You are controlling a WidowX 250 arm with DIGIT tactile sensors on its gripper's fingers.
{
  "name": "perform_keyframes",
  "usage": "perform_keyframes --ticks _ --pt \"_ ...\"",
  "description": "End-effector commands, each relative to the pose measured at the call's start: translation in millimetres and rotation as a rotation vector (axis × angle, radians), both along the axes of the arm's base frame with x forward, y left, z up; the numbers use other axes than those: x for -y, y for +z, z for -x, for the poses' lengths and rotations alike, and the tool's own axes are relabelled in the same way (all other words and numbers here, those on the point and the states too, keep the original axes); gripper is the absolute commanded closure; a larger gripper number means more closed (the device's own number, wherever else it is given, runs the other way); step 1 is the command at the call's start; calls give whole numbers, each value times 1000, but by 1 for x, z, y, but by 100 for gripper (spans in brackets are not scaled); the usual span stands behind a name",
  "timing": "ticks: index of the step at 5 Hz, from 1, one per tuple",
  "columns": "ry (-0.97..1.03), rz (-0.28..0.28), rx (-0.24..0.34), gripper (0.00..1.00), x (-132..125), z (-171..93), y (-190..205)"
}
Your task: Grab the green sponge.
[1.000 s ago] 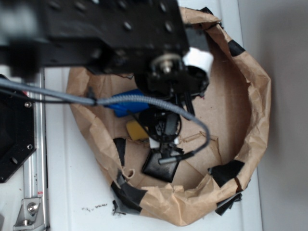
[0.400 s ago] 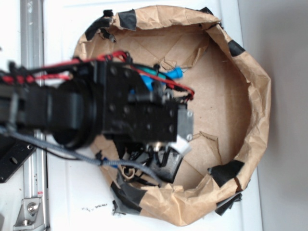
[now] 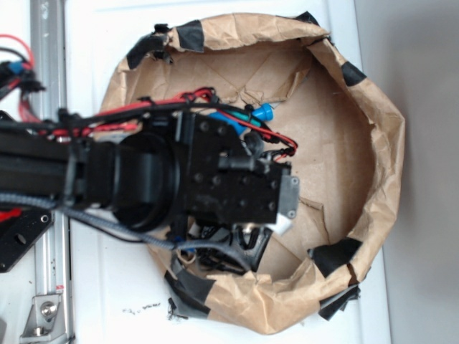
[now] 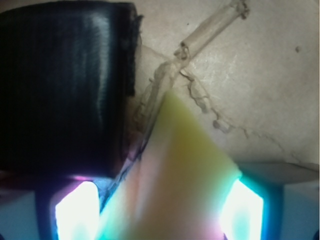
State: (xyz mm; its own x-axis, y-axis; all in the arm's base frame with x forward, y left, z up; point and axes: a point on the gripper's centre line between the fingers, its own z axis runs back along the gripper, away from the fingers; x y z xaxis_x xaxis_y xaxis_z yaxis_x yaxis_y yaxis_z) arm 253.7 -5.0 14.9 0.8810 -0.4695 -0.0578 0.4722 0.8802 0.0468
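Yellow foam fills the lower middle of the wrist view: the green sponge (image 4: 175,185), pale yellow with a blurred, washed-out surface and a slanted top edge rising to a point, is seen between the two fingers (image 4: 75,210) of the end effector (image 4: 160,212), which glow overexposed at the left and right lower corners. The fingers are closed in against the sponge's sides, so it is gripped. Just beside the sponge, at upper left, a flat black pad (image 4: 65,85) is seen lying on the creased brown paper floor (image 4: 260,75).

In the exterior view the end effector is hidden beneath the black arm (image 3: 215,179), and the sponge cannot be seen there. Compared with the frame shortly before, the arm is found slightly further right and lower over the paper ring (image 3: 380,143), and more of the red wiring (image 3: 179,100) is shown along its top. A blue bottle (image 3: 262,112) is partly visible past the arm's upper edge. A second earlier, the sponge was seen resting on the paper beside the bottle, uncovered. The ring rests on the white counter (image 3: 93,301).
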Motion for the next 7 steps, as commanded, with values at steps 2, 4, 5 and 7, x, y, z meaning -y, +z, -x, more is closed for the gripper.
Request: perform_keyframes --ticks 2,4,5,7 --pt "312 -27 231 100 -41 -38 140" --pt "375 19 304 100 -30 -54 198" --pt "454 40 295 100 -22 -63 208" --pt "517 12 243 100 -13 -44 203"
